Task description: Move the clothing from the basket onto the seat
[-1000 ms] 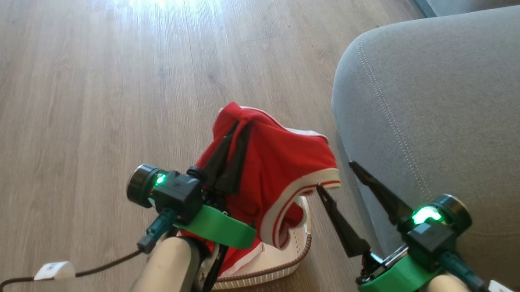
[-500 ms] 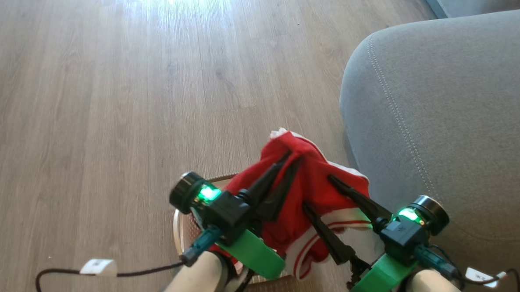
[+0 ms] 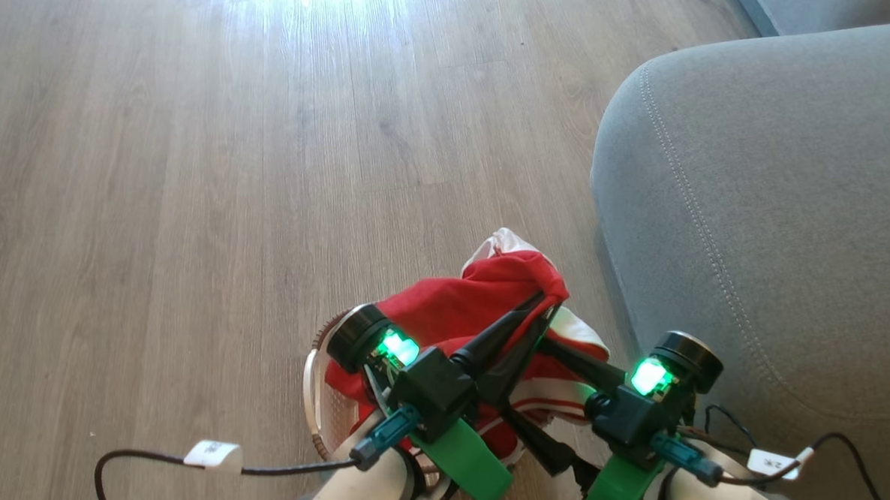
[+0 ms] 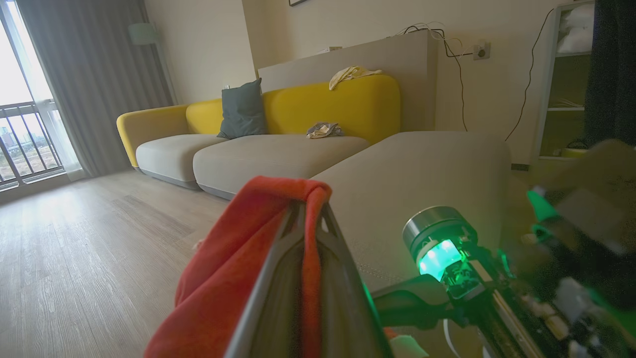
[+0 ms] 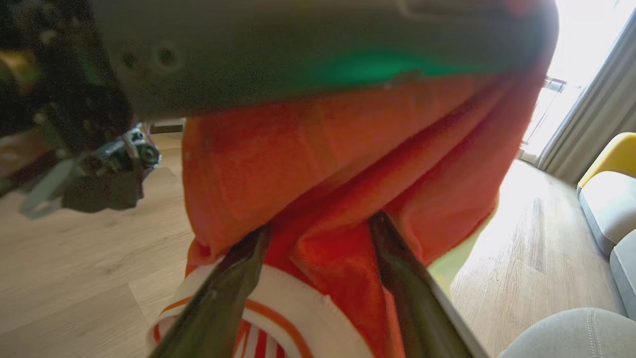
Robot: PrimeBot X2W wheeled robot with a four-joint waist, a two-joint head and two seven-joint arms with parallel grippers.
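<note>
A red garment [image 3: 455, 310] with a white striped band hangs bunched over the cream basket [image 3: 312, 391], and I cannot tell one piece of clothing from the other. My left gripper [image 3: 546, 306] is shut on a fold at the garment's top; in the left wrist view the fabric [image 4: 233, 258] drapes over the closed fingers. My right gripper [image 3: 526, 378] is open just to its right, its fingers [image 5: 233, 283] spread on either side of the red cloth [image 5: 308, 149] above the white band. The grey seat [image 3: 773, 190] rises close on the right, bare.
Wooden floor [image 3: 186, 178] stretches ahead and to the left. A black cable with a white tag [image 3: 213, 454] trails at lower left. The left wrist view shows a yellow-backed sofa [image 4: 328, 104] with a dark cushion [image 4: 243, 109] beyond the seat.
The head view has shifted. The right gripper has come in from beside the seat, and its open fingers now straddle the garment. The left gripper still holds the cloth, now close to the right one.
</note>
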